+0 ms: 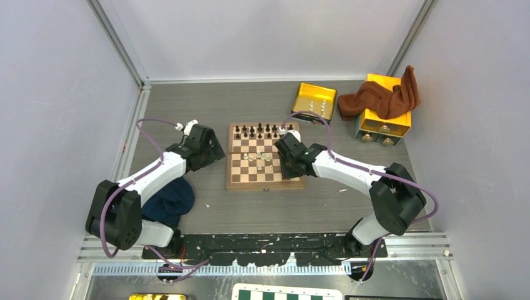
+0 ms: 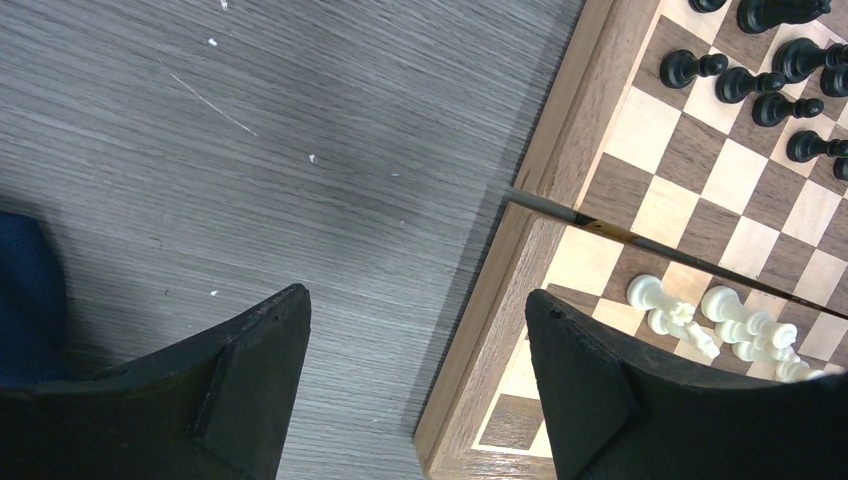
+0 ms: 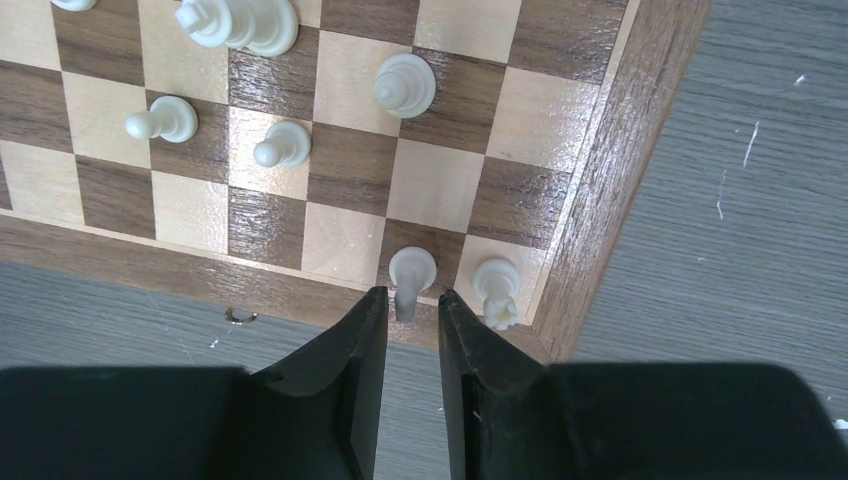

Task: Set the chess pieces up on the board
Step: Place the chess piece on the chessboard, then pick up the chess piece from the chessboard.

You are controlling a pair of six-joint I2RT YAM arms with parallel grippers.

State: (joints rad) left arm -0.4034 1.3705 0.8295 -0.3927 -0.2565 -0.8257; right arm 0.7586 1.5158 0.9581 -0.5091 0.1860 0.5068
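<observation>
our right fingers [image 3: 376, 310] are partly open over a white piece [image 3: 412, 268], which shows between the two tips. it sits on the row of the board [image 3: 590, 180] closest to the tips, one square in from the corner. just outside the right-hand tip a second white piece [image 3: 497, 282] stands on the corner square, near the first one but apart from it. further ahead of the tips a lone pawn [image 3: 405, 85] stands alone on its own square.

our left fingers [image 1: 214, 152] are spread wide and hold nothing. they hang across the board's left border, one tip above the bare bench [image 2: 250, 150] and the other above the squares. just beyond that second tip a huddle of white pieces [image 2: 730, 320] lies crowded together, touching. well ahead of it the dark pieces [image 2: 690, 68] stand in rows along the far edge. a blue cloth [image 2: 25, 290] lies on the bench beside the outer finger.
</observation>
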